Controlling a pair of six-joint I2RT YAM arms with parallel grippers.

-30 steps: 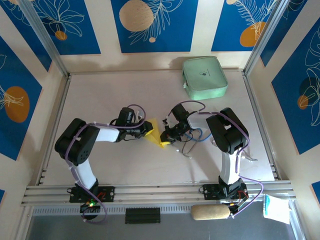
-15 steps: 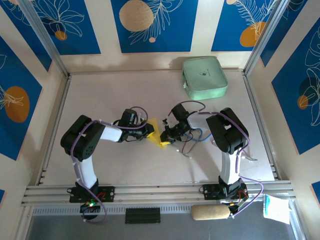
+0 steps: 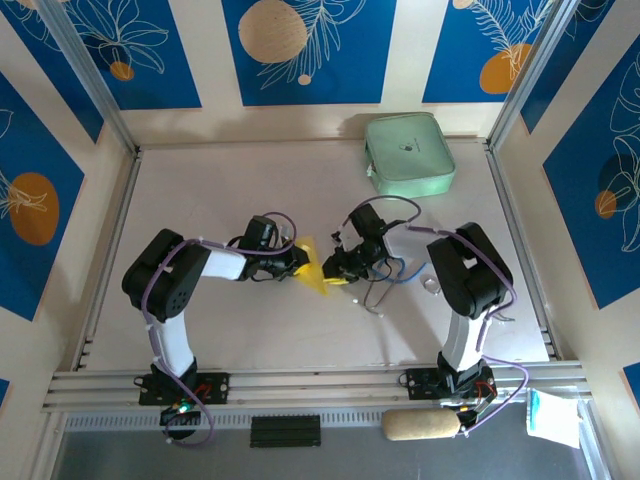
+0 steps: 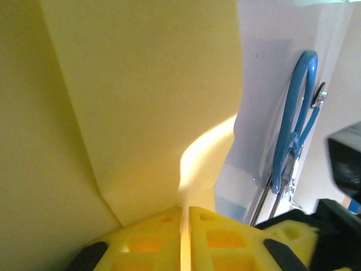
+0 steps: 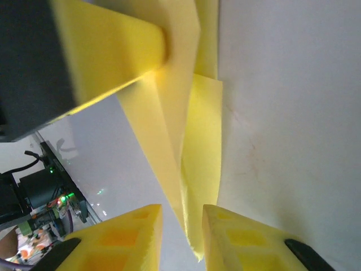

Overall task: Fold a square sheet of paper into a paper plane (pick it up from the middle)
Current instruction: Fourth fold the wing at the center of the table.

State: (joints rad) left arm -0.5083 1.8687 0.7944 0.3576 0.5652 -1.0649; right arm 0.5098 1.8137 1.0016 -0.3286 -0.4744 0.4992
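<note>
The folded yellow paper (image 3: 313, 266) stands near the table's middle, between both grippers. My left gripper (image 3: 298, 262) is shut on it. In the left wrist view the sheet (image 4: 141, 101) rises from the closed yellow pads, with the gripper (image 4: 185, 237) pinching its lower edge. My right gripper (image 3: 336, 271) faces it from the right. In the right wrist view that gripper (image 5: 181, 237) stands open with a narrow pointed end of the folded paper (image 5: 192, 141) hanging loose in the gap. The left gripper's yellow finger (image 5: 113, 51) clamps the paper's upper part there.
A mint-green rounded case (image 3: 409, 154) lies at the back right. A blue stethoscope with metal ear tubes rests just right of the right gripper, and the left wrist view has it as a blue loop (image 4: 293, 130). Metal rails border the table.
The right gripper's jaws have parted and let go of the paper's tip. The left gripper keeps its grip and has moved slightly down.
</note>
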